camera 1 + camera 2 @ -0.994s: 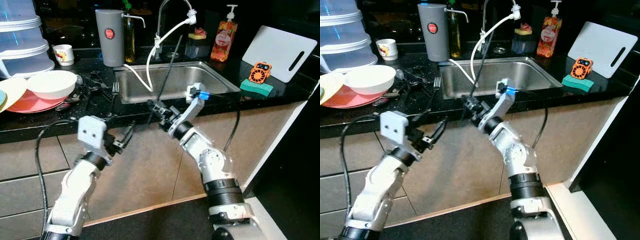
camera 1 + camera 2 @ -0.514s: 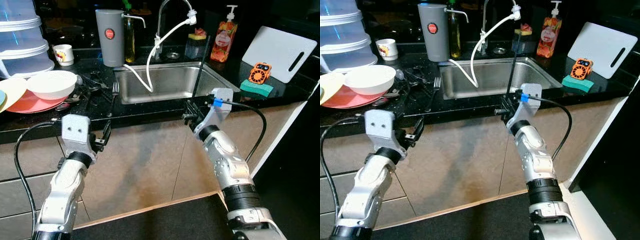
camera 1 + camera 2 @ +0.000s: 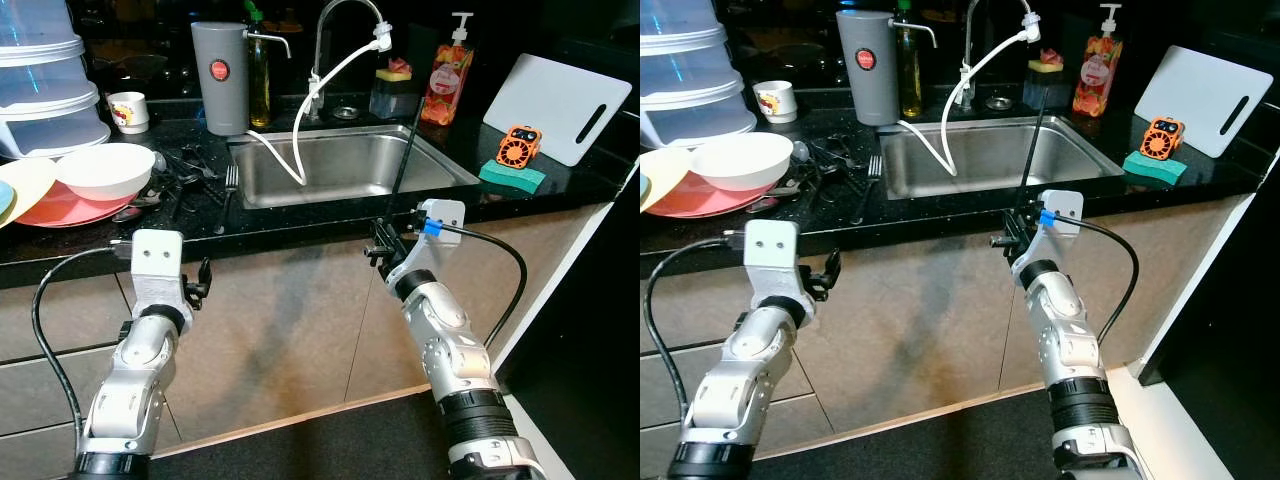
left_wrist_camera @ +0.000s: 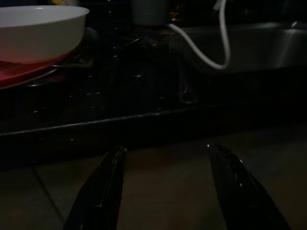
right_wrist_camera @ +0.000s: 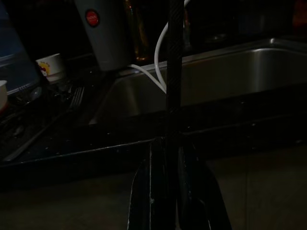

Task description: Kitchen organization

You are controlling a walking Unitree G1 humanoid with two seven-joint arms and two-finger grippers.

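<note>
In front of the counter (image 3: 300,225), right hand (image 3: 382,245) pinches a black rod (image 3: 405,140); left hand (image 4: 165,158) spread.

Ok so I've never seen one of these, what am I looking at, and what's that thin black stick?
A humanoid robot stands at a kitchen counter. Two pictures come from its head, looking down at its silver arms; the two dark ones come from cameras on its wrists. The right gripper has its jaws shut on a thin black rod that points up over the sink. The left gripper is open and holds nothing. On the counter lie a white bowl, a fork and a green sponge.
</note>
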